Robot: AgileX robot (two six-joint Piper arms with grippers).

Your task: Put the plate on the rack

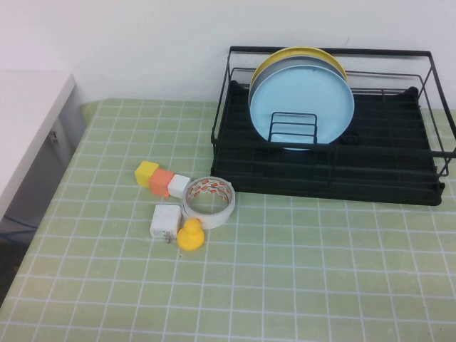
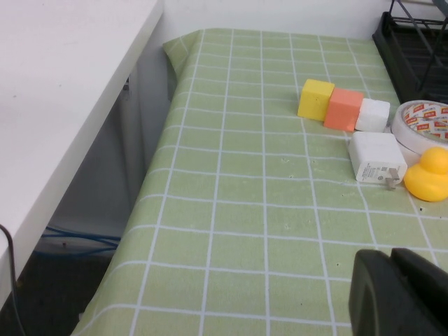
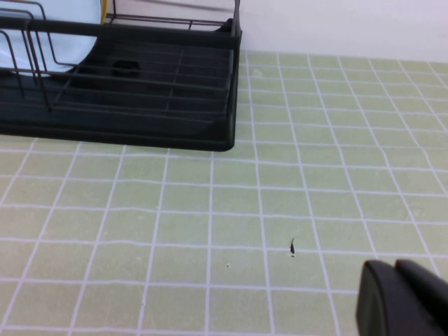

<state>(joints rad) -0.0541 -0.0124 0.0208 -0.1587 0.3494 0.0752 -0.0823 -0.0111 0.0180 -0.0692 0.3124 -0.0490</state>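
Observation:
The light blue plate (image 1: 303,105) stands upright in the black wire rack (image 1: 328,174) at the back right, in front of a grey-white plate and a yellow plate (image 1: 299,53). A sliver of the blue plate (image 3: 63,35) and the rack (image 3: 140,105) show in the right wrist view. Neither arm shows in the high view. My left gripper (image 2: 399,290) hangs shut and empty over the table's left front. My right gripper (image 3: 402,297) hangs shut and empty over the table in front of the rack's right end.
On the green checked cloth left of the rack lie yellow (image 1: 147,173), orange (image 1: 162,181) and white (image 1: 179,186) blocks, a tape roll (image 1: 209,201), a white charger (image 1: 165,221) and a yellow rubber duck (image 1: 191,235). A white counter (image 1: 28,128) borders the left.

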